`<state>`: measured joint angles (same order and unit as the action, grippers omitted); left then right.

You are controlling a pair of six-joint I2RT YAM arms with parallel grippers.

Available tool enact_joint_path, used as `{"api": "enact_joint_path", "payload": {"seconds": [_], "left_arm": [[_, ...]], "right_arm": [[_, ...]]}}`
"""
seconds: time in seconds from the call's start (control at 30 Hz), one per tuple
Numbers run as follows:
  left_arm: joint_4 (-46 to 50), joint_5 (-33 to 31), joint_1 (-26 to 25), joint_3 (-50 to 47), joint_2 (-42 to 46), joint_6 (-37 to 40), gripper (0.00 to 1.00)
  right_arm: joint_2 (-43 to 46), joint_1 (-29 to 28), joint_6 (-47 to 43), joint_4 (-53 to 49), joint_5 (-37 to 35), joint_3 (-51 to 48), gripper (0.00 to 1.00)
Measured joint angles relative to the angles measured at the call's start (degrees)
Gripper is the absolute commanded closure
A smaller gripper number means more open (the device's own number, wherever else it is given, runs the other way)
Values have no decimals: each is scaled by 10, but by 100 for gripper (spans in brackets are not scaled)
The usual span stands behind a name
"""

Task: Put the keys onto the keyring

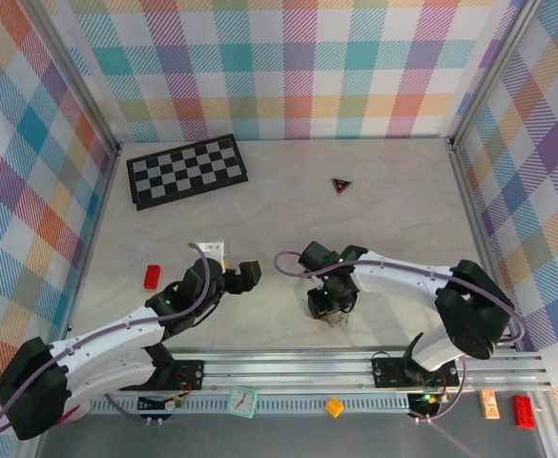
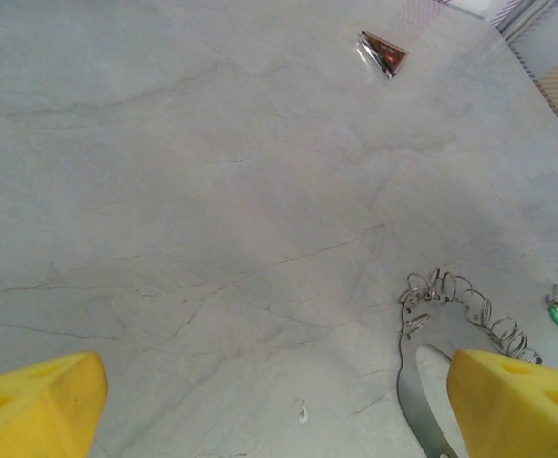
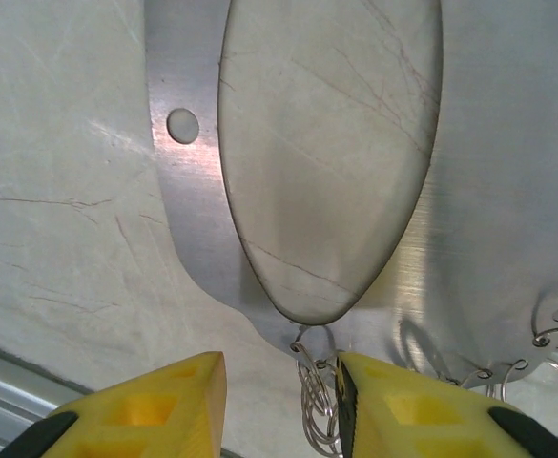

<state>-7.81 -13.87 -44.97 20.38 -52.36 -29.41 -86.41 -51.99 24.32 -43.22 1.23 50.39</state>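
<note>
While the left arm (image 1: 116, 339) hovers wide-jawed, right jaws straddle keyring (image 3: 188, 219) loops, grip unclear.

The left arm (image 1: 116, 339) stretches forward from its base, elbow bent. The left end effector (image 1: 248, 275) is held low and aimed toward its partner. Its jaws are spread wide, with the yellow fingers (image 2: 35, 405) at opposite edges of the left wrist view. The right end effector (image 1: 328, 310) hangs off to that one's right, a clear gap away. The right arm (image 1: 403, 277) runs level, and the wrist is bent so that the end effector points straight down. Its yellow fingers (image 3: 155, 410) are only narrowly parted.
</note>
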Motion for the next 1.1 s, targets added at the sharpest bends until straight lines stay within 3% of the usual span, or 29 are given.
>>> {"api": "enact_joint_path", "payload": {"seconds": [0.23,0.43,0.83,1.1], "left_arm": [[8,-4,0,-4,9,-3,8],[21,-7,0,-4,14,-7,8],[35,-17,0,-4,35,-8,8],[38,-19,0,-4,42,-8,9]], "right_arm": [[-27,-14,-9,-22,-10,11,67],[-35,-24,-13,-35,-13,21,75],[-57,-31,-12,-53,-15,30,77],[-63,-32,-13,-61,-19,36,87]]}}
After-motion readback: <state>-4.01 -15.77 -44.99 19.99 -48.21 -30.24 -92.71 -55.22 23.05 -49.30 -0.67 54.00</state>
